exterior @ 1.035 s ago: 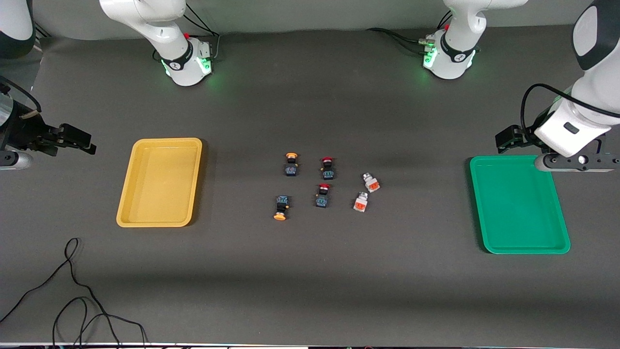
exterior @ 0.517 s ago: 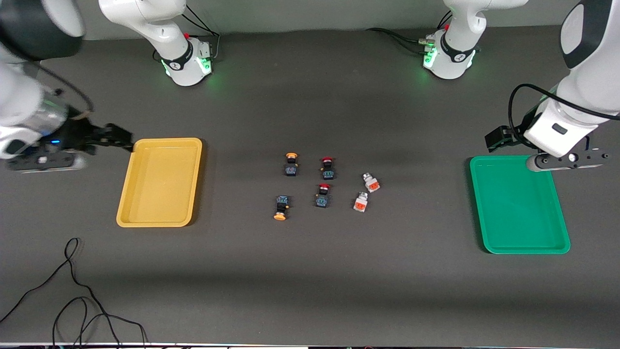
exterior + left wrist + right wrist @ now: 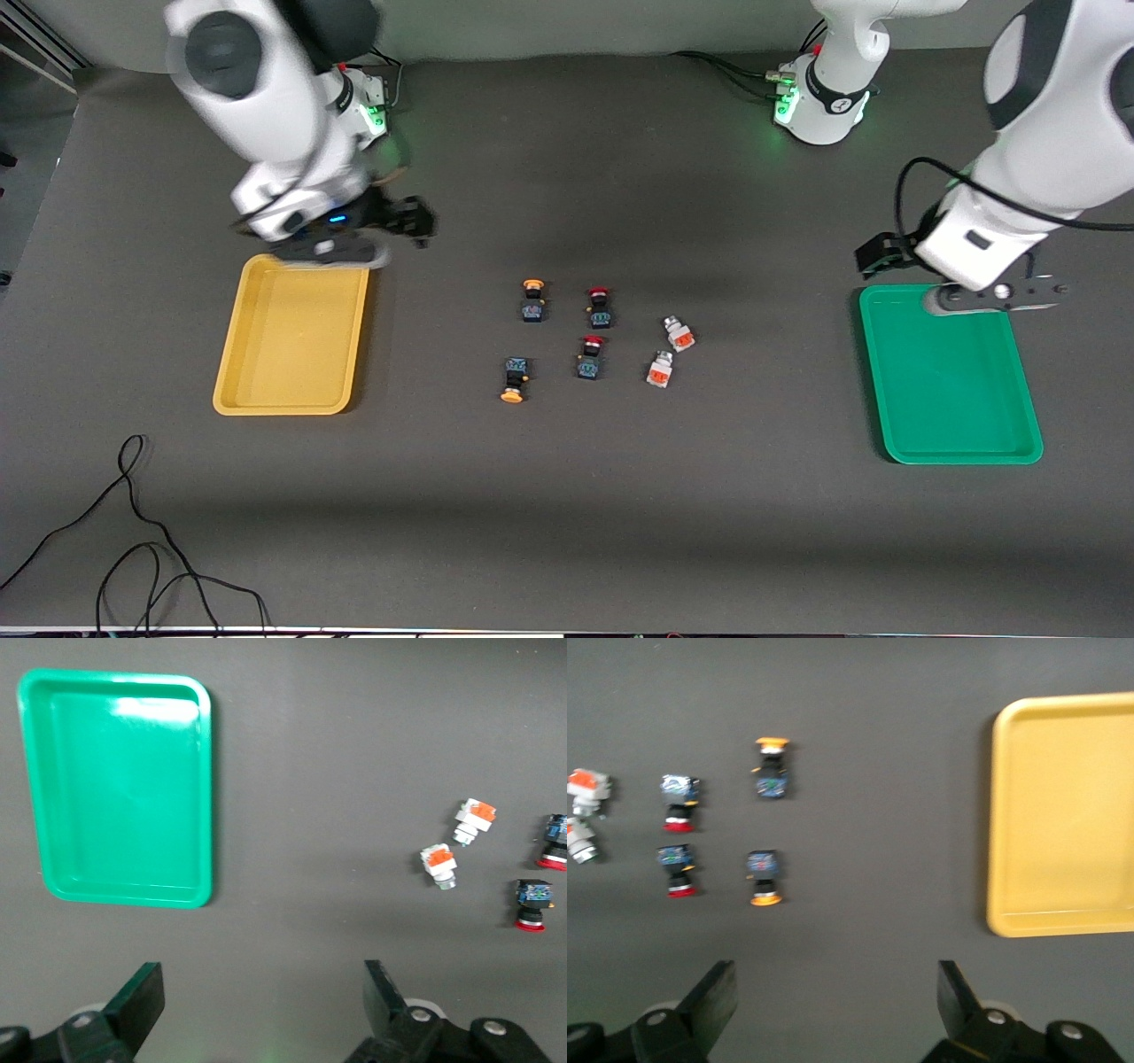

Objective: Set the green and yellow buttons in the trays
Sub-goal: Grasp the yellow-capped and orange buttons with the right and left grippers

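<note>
Swinging in from the worktop's edge, the right end effector (image 3: 416, 221) now hangs spread by the yellow tray's (image 3: 232, 354) farther corner. All six buttons (image 3: 594, 341) lie unmoved mid-worktop between the trays. Spread too, the left end effector (image 3: 873, 257) has crept to the green tray's (image 3: 952, 456) farther corner.
</note>
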`<action>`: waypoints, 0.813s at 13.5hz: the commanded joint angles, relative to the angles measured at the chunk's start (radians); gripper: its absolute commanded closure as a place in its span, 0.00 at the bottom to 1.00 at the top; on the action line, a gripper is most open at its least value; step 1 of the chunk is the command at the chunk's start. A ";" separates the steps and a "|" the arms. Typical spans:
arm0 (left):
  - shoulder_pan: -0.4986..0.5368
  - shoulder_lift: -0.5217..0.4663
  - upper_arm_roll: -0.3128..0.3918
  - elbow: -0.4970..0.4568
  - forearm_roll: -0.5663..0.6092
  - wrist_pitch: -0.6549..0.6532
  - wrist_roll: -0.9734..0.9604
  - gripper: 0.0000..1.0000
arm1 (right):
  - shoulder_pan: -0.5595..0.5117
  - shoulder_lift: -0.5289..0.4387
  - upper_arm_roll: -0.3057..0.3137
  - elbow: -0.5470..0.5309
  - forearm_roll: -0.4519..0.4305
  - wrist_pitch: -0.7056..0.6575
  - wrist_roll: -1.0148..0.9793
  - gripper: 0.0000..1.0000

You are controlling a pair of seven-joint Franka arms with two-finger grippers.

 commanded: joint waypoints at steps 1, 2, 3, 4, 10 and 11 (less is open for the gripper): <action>-0.008 0.072 -0.032 0.048 -0.017 0.017 -0.052 0.00 | 0.126 0.010 -0.014 -0.046 0.000 0.083 0.161 0.00; -0.008 0.092 -0.043 0.048 -0.029 0.036 -0.082 0.00 | 0.150 0.017 -0.014 -0.046 0.000 0.099 0.205 0.00; -0.010 0.119 -0.065 0.043 -0.031 0.062 -0.131 0.00 | 0.175 0.021 -0.014 -0.046 0.000 0.118 0.236 0.00; -0.010 0.149 -0.088 0.042 -0.029 0.084 -0.188 0.00 | 0.183 0.040 -0.014 -0.046 -0.001 0.136 0.259 0.00; -0.071 0.252 -0.110 -0.066 -0.014 0.294 -0.296 0.00 | 0.178 0.157 -0.023 -0.260 -0.023 0.518 0.256 0.00; -0.073 0.258 -0.110 -0.092 -0.014 0.314 -0.311 0.00 | 0.180 0.213 -0.023 -0.260 -0.048 0.564 0.258 0.00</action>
